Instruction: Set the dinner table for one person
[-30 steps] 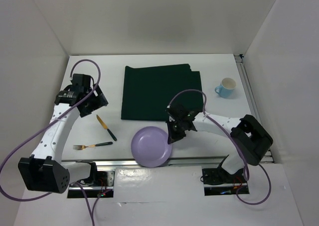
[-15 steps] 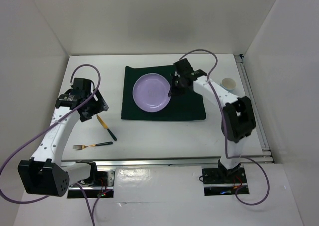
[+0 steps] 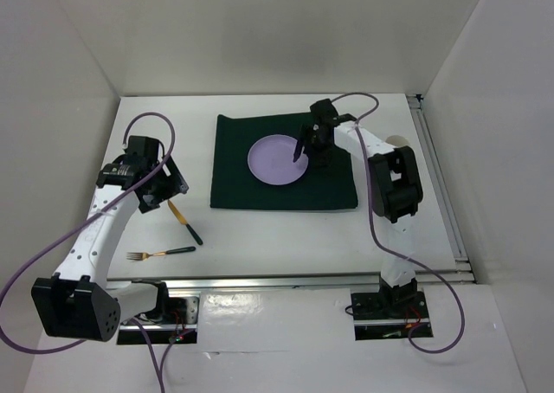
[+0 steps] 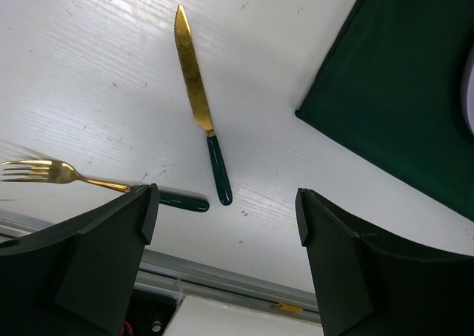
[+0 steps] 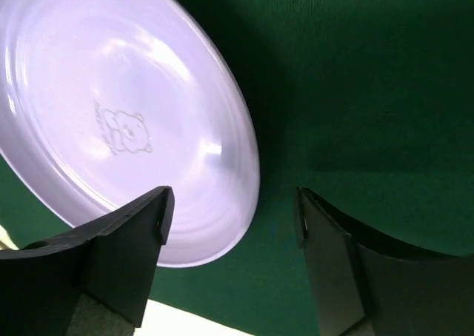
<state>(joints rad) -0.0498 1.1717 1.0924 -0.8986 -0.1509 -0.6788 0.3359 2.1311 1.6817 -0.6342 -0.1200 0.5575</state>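
Note:
A lilac plate (image 3: 279, 159) lies flat on the dark green mat (image 3: 251, 190), which rests on the white dinner table (image 3: 260, 237). My right gripper (image 3: 302, 152) hovers open over the plate's right edge. In the right wrist view the plate (image 5: 111, 121) and mat (image 5: 355, 92) show between the parted jaws of the right gripper (image 5: 233, 210), which grip nothing. My left gripper (image 3: 164, 190) hangs open above a gold knife (image 3: 184, 222) with a dark green handle. The knife (image 4: 198, 103) and a gold fork (image 4: 44, 173) lie on the table ahead of the left gripper (image 4: 226, 210).
The fork (image 3: 160, 254) lies near the table's front edge, left of the mat. A pale blue cup (image 3: 397, 139) stands at the back right, mostly hidden behind the right arm. A metal rail (image 3: 303, 280) runs along the near edge.
The right arm carried the plate from the table's near edge up onto the green mat, set it down and opened its jaws. The left arm hardly moved.

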